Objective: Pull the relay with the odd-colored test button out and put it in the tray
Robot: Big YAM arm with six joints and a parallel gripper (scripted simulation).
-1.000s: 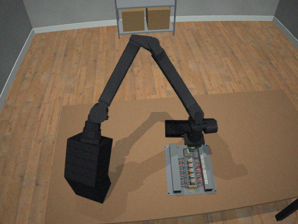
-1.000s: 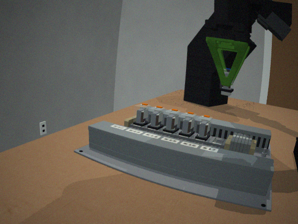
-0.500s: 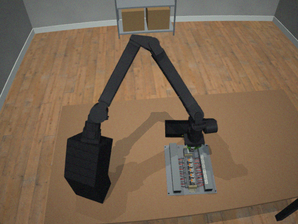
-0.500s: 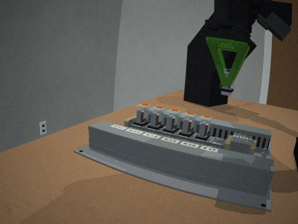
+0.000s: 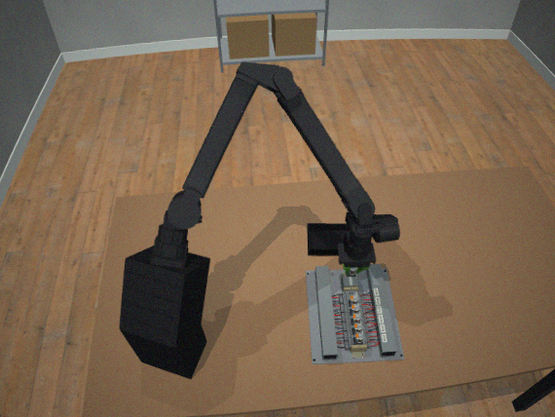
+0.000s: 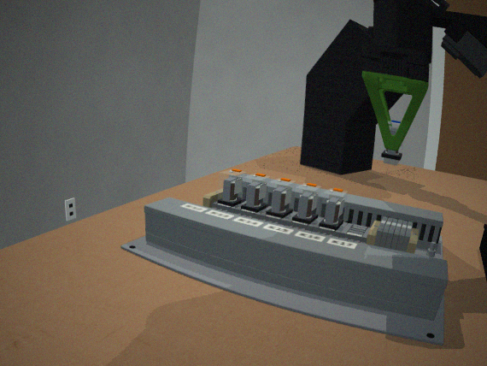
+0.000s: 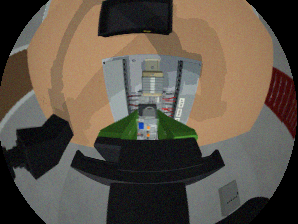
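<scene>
Already the claw is clamped, fingers narrowly apart, on the blue-buttoned relay, which hangs in the air above the worktop with its dark base poking out below the fingertips. Below and in front of the claw sits the relay panel, where five orange-buttoned relays are seated in their sockets and one empty socket lies at the near end of the row. Beyond the claw, on the side away from the panel, rests the dark tray, open side up as far as the wrist view shows.

The hazards from here are mostly about the drop. The relay seems pinched only near the green fingertips, so a quick swing could let it twist or slip out before it is over the tray. Since the tray is loose, a low pass or a nudge from the claw could shove or tip it. Releasing from too high might make the relay bounce out or rattle on.
</scene>
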